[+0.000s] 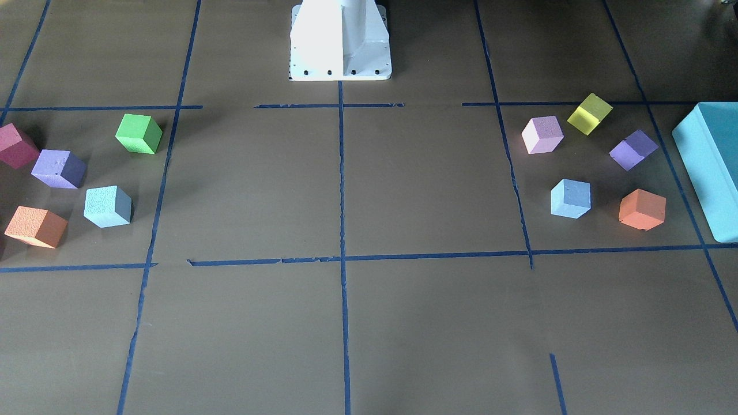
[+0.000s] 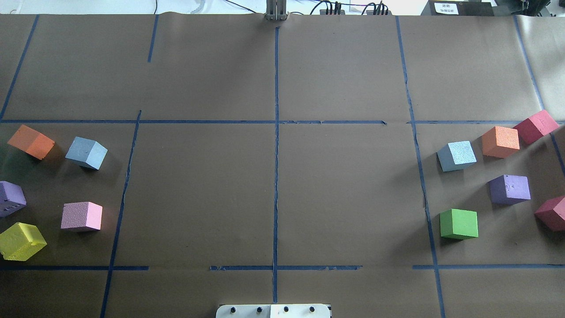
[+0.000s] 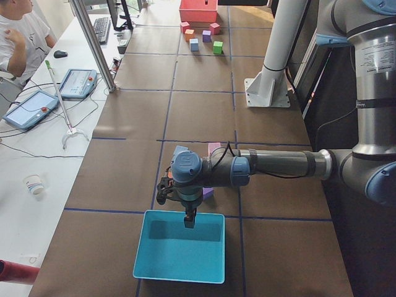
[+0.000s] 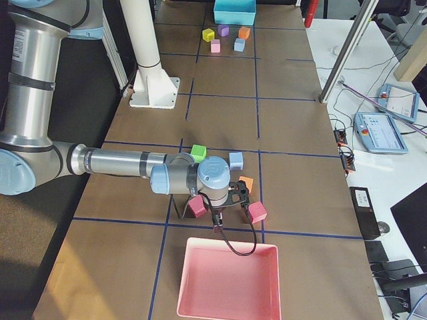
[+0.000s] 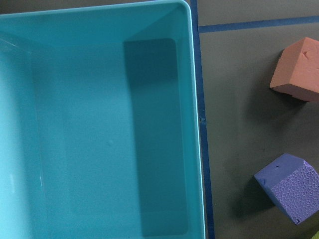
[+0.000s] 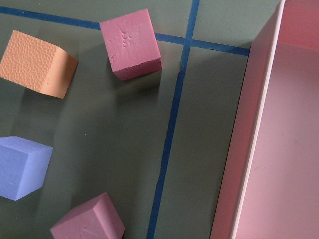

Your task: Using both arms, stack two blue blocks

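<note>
Two blue blocks sit well apart on the table, each beside an orange cube; whether the left tool and right tool are clenched cannot be told.

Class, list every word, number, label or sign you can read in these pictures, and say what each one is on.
No text here is legible enough to quote.
White label on the black box, overhead view: print too small to read.
Sticker on the left arm: fine print, blurred.
Pendant screen beside the table: contents too small to read.
</note>
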Controlling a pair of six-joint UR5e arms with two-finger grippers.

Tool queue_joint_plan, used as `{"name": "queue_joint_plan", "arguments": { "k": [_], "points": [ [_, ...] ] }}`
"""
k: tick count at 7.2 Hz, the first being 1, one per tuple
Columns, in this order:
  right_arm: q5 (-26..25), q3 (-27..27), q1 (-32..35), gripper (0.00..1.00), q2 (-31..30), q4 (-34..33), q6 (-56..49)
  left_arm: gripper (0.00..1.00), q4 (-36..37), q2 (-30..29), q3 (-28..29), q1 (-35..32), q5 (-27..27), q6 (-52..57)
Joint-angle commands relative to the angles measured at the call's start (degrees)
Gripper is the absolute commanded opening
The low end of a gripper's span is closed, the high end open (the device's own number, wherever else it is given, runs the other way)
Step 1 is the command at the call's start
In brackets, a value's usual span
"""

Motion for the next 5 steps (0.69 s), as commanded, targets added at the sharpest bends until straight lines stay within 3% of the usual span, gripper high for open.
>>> {"name": "queue_joint_plan", "arguments": {
  "k": [1, 3, 5],
  "points": [
    [0.3, 0.4, 0.0, 1.0, 0.2, 0.3, -0.3, 1.0, 0.0, 0.0, -0.3, 0.1, -0.1, 0.0],
    [3.9, 2.4, -2.1, 1.0, 3.2, 0.4, 2.4, 1.0, 0.1, 0.1, -0.4, 0.1, -0.2, 0.0],
    [4.8, 4.6, -8.2, 1.0, 9.0, 0.4, 5.7, 1.0, 0.1, 0.1, -0.4, 0.1, -0.3, 0.0]
  ]
}}
